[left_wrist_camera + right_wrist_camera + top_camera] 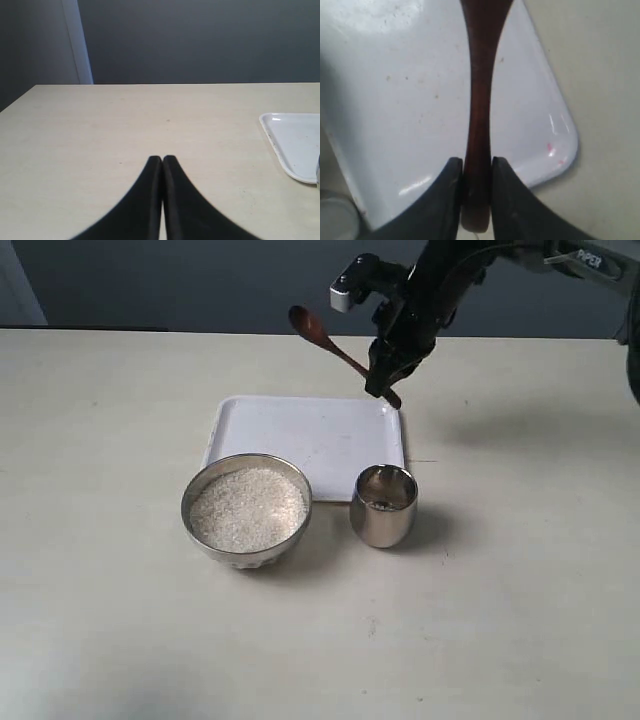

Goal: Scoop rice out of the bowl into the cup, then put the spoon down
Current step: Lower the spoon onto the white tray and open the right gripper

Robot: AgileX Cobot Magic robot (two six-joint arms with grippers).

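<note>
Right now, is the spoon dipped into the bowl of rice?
No, the right gripper holds the spoon by its handle near the tray's far edge, well apart from the bowl and its rice.

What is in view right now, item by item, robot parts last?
table: one, beige, under everything.
tray: one, white, on table behind bowl and cup.
bowl: one, shiny metal, front of tray, left.
rice: one heap, off-white, in the bowl.
cup: one, shiny steel, right of bowl.
spoon: one, reddish-brown, in the air above tray's far edge.
right gripper: one, black, shut on spoon handle.
left gripper: one, black, shut, empty, above table.
</note>
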